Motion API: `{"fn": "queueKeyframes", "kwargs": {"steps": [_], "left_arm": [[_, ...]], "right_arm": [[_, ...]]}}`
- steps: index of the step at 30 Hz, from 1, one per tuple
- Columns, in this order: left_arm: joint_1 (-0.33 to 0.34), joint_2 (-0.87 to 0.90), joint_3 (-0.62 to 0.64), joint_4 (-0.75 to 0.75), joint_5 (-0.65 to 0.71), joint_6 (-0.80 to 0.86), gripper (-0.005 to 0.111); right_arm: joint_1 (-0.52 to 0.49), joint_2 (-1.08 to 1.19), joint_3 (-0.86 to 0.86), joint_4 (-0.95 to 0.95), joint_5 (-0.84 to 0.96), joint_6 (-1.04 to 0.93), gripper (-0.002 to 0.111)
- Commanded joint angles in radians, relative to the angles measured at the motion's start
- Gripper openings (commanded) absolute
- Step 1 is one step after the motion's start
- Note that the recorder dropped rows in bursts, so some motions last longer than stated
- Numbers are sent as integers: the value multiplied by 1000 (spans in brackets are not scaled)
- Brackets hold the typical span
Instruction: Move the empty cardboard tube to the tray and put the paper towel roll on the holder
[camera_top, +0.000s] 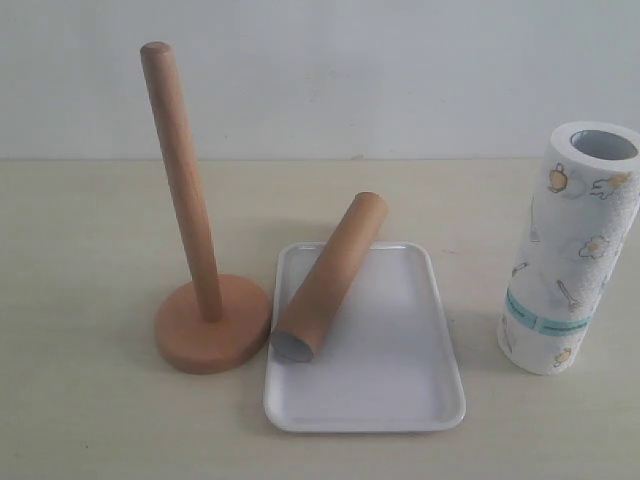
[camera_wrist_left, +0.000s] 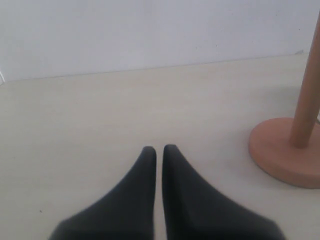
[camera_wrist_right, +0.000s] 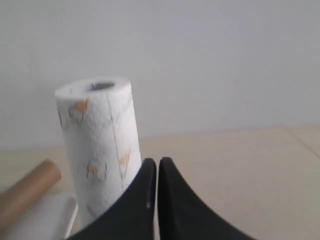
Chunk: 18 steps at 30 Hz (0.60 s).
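Already the empty cardboard tube (camera_top: 331, 277) lies slantwise across the tray (camera_top: 400, 380); the paper towel roll (camera_top: 572, 247) stands upright beside it, the holder (camera_top: 196, 250) bare. Left claw (camera_wrist_left: 159, 148) and right claw (camera_wrist_right: 154, 161) both pinch together, empty.

Cut-offs and blur

Paper towel roll (camera_top: 570, 250) clipped at right edge; holder (camera_wrist_left: 295, 135) rod top out of frame; cardboard tube (camera_wrist_right: 25, 192) end cropped, blurred.

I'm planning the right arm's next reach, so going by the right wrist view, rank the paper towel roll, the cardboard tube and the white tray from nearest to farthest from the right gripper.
1. Paper towel roll: standing upright right beside the shut right gripper.
2. White tray: its corner shows just past the roll.
3. Cardboard tube: lying across the tray; too close to the tray to rank firmly.
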Motion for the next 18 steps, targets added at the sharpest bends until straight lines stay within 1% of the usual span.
{"fn": "queueKeyframes", "kwargs": {"steps": [1, 3, 7, 8, 18], "left_arm": [[2, -3, 3, -7, 2, 5, 4], [2, -3, 3, -7, 2, 5, 4], [2, -3, 3, -4, 4, 5, 4], [2, -3, 3, -4, 4, 5, 4], [2, -3, 3, -4, 4, 5, 4]], "right_arm": [[3, -4, 0, -4, -261, -15, 1], [3, -4, 0, -4, -262, -39, 1], [3, 5, -25, -4, -94, -128, 1], [3, 23, -35, -4, -74, -129, 1], [0, 249, -52, -4, -79, -129, 1]]}}
